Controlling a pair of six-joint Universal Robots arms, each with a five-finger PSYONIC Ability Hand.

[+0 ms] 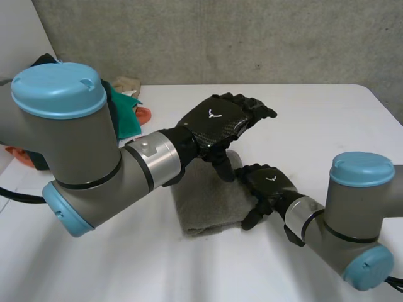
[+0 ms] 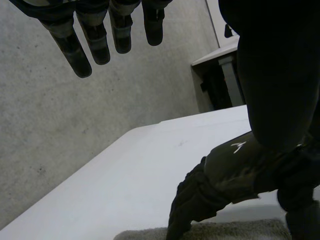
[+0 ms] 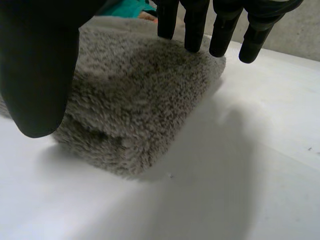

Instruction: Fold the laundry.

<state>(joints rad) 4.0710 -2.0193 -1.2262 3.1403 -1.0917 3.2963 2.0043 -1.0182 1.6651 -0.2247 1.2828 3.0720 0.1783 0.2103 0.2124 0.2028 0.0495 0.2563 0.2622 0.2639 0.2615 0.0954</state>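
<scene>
I read the left hand (image 1: 217, 123) with fingers (image 2: 97, 42) straight and apart, holding nothing, palm down above the one folded towel (image 1: 208, 204) on the counter (image 1: 315, 119). The right hand (image 1: 267, 182) has its fingers (image 3: 195, 25) spread and empty, tips at the towel's right edge, forearm low over the counter.

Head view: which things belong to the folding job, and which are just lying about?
Job:
- towel, grey, folded
- left hand, open above the towel
- right hand, open at the towel's right edge

Also part of the job, still to be folded:
- teal cloth
- orange item
- beige item

All three are heaped at the far left of the table.
</scene>
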